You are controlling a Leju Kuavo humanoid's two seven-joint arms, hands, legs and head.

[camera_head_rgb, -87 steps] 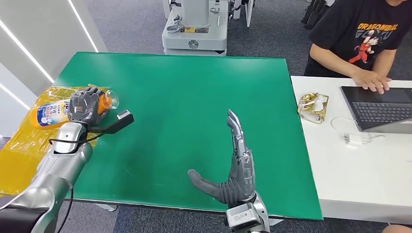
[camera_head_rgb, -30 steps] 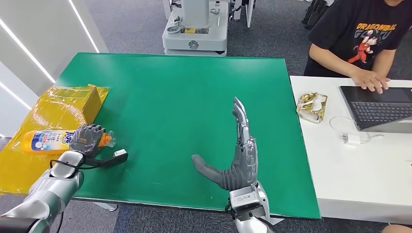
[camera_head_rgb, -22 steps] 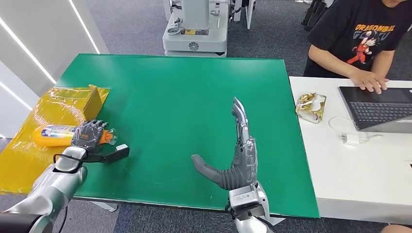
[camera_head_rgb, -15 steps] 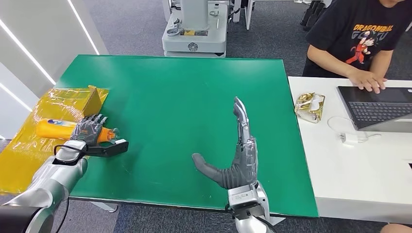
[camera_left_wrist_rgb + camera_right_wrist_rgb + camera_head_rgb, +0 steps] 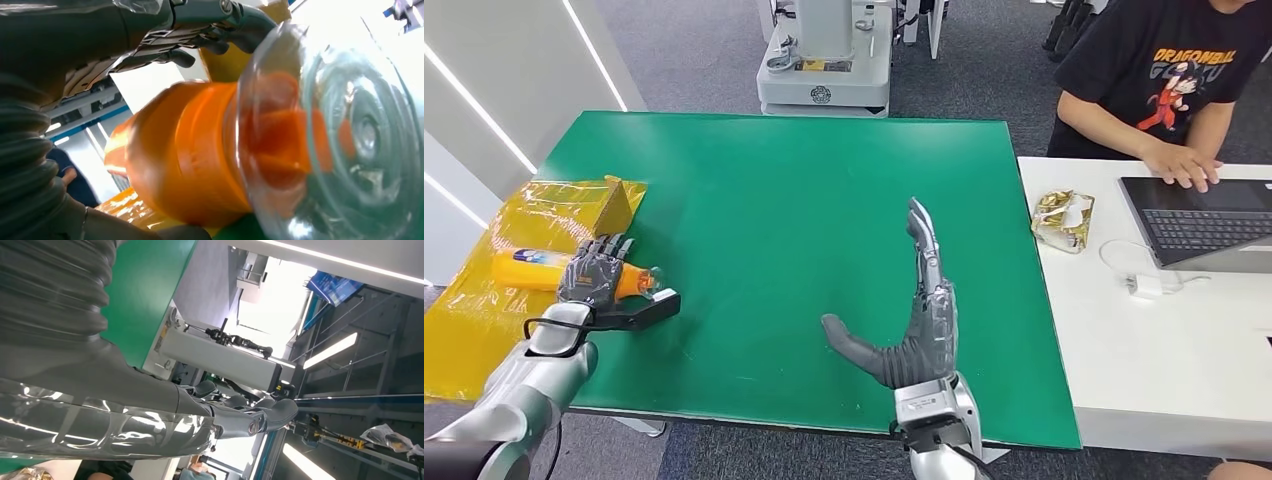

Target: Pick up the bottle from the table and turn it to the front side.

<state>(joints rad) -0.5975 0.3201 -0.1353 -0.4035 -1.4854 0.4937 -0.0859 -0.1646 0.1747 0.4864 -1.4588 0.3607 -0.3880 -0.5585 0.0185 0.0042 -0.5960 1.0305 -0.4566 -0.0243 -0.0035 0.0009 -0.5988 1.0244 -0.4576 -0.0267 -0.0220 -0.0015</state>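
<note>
Bottle point(image 5: 539, 269) gripped sideways by left hand point(image 5: 594, 275).

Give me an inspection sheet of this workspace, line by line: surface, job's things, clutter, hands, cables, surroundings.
Surface: green table, with a yellow plastic sheet at its left side.
Job's things: orange bottle lying on its side over the yellow sheet, clear cap toward the table; its label barely shows.
Clutter: yellow box beyond the bottle.
Hands: left hand grips the bottle near its cap end; right hand open, fingers straight, over the table, holding nothing.
Cables: black cable looped at the left wrist; white cable and adapter on the white desk.
Surroundings: white desk with a laptop, a crumpled gold wrapper, a seated person; grey machine base behind.
</note>
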